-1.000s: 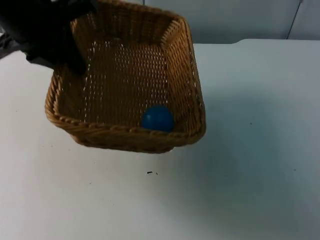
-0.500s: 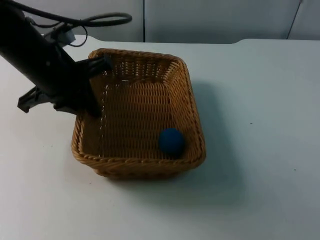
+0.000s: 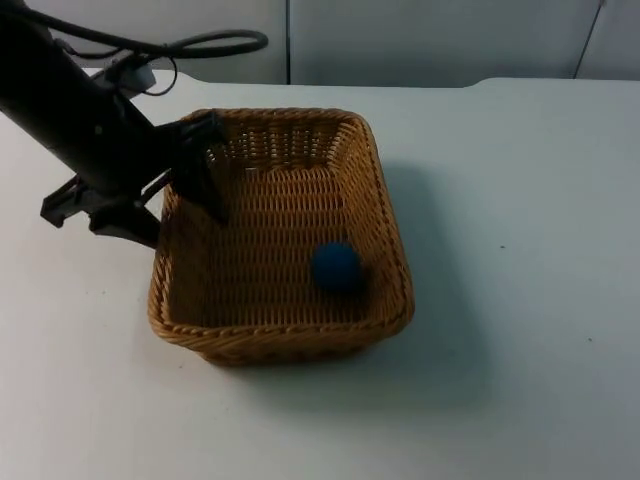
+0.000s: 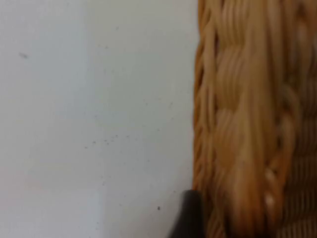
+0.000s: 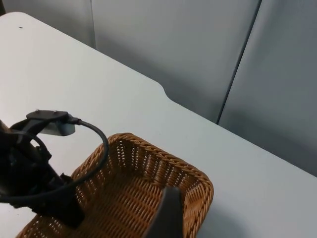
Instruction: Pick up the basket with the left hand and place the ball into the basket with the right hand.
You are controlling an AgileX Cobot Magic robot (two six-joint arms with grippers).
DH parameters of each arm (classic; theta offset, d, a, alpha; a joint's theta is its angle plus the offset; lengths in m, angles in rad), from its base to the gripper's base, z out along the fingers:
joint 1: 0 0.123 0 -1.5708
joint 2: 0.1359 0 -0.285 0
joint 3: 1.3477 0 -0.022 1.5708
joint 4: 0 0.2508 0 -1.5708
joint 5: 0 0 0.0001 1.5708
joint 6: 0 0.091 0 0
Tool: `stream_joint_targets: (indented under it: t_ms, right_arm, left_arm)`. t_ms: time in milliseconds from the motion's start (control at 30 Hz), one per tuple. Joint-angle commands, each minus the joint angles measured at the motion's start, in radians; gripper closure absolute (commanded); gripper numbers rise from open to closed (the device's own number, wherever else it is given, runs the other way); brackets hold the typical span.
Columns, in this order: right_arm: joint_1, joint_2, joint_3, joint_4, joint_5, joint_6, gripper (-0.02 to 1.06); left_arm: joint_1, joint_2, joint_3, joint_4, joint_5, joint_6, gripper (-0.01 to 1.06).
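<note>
While left pincer (image 3: 185, 205) straddles basket (image 3: 375, 200) wall, ball (image 3: 336, 267) inside.

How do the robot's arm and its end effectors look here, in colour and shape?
The left arm is matt black and tube-shaped. The left end effector, at the left wall of the basket, is black too, with two flat, narrow fingers. The right end effector, waiting above the table, shows a dark grey, flat, rounded tip.

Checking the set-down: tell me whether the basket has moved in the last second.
Yes. The basket came down from the partition wall toward the camera; the left gripper straddles its rim.
</note>
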Motion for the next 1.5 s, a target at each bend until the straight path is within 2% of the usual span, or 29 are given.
stream_joint_targets:
  t_ms: [0,33,67,100,200,267,367,433,600,667,700,800,833,967,1000,1100,1167,1233,1267,1333,1400,1467]
  right_arm:
    - [0.001,-0.007,0.004,-0.008,-0.003,0.001,0.30]
    - [0.001,-0.007,0.004,-0.008,-0.003,0.001,0.30]
    - [0.001,-0.007,0.004,-0.008,-0.003,0.001,0.30]
    - [0.001,-0.007,0.004,-0.009,-0.005,0.001,0.30]
    - [0.001,-0.023,0.004,-0.017,0.005,-0.006,0.30]
    - [0.001,-0.037,0.004,-0.017,0.013,-0.006,0.30]
    - [0.001,-0.077,0.004,-0.017,0.029,-0.006,0.30]
    - [0.001,-0.125,0.004,-0.019,0.053,-0.011,0.30]
    - [0.001,-0.240,0.004,-0.023,0.148,-0.079,0.30]
    - [0.001,-0.320,0.011,0.021,0.203,-0.113,0.30]
    - [0.001,-0.320,0.011,0.021,0.203,-0.113,0.30]
    - [0.001,-0.450,0.088,0.087,0.186,-0.155,0.30]
    - [0.001,-0.450,0.088,0.087,0.186,-0.155,0.30]
    - [0.001,-0.636,0.268,0.135,0.168,-0.172,0.30]
    - [0.001,-0.636,0.268,0.135,0.168,-0.172,0.30]
    - [0.001,-0.757,0.388,0.159,0.201,-0.178,0.30]
    - [0.001,-0.799,0.425,0.176,0.222,-0.190,0.30]
    - [0.001,-0.879,0.487,0.231,0.253,-0.199,0.30]
    - [0.001,-0.911,0.511,0.240,0.278,-0.199,0.30]
    - [0.001,-0.955,0.535,0.245,0.314,-0.199,0.30]
    - [0.001,-1.034,0.568,0.245,0.424,-0.197,0.30]
    - [0.001,-1.108,0.596,0.238,0.503,-0.185,0.30]
  left_arm:
    - [-0.006,-0.042,-0.012,-0.011,0.038,0.001,0.17]
    - [-0.006,-0.056,-0.021,-0.008,0.061,0.001,0.06]
    - [-0.006,-0.056,-0.021,-0.008,0.061,0.001,0.06]
    - [-0.006,-0.076,-0.035,-0.008,0.091,0.001,0.00]
    - [-0.006,-0.165,-0.078,0.002,0.172,0.044,0.00]
    - [-0.006,-0.236,-0.089,0.007,0.189,0.081,0.00]
    - [-0.006,-0.346,-0.091,0.049,0.189,0.107,0.00]
    - [-0.008,-0.476,-0.089,0.142,0.185,0.100,0.00]
    - [-0.008,-0.719,-0.089,0.279,0.190,0.095,0.00]
    - [-0.008,-0.860,-0.085,0.314,0.203,0.094,0.00]
    - [-0.008,-0.860,-0.085,0.314,0.203,0.094,0.00]
    - [-0.008,-1.040,-0.013,0.315,0.199,0.098,0.00]
    - [-0.008,-1.040,-0.013,0.315,0.199,0.098,0.00]
    - [-0.008,-1.351,0.224,0.322,0.123,0.067,0.00]
    - [-0.008,-1.351,0.224,0.322,0.123,0.067,0.00]
    - [-0.008,-1.545,0.374,0.347,0.107,0.063,0.00]
    - [-0.008,-1.605,0.405,0.362,0.112,0.039,0.00]
    - [-0.008,-1.698,0.463,0.409,0.144,-0.033,0.00]
    - [-0.008,-1.761,0.490,0.469,0.182,-0.072,0.00]
    - [-0.008,-1.780,0.498,0.484,0.197,-0.093,0.00]
    - [-0.008,-1.863,0.532,0.567,0.264,-0.180,0.00]
    - [-0.008,-1.923,0.540,0.605,0.335,-0.197,0.00]
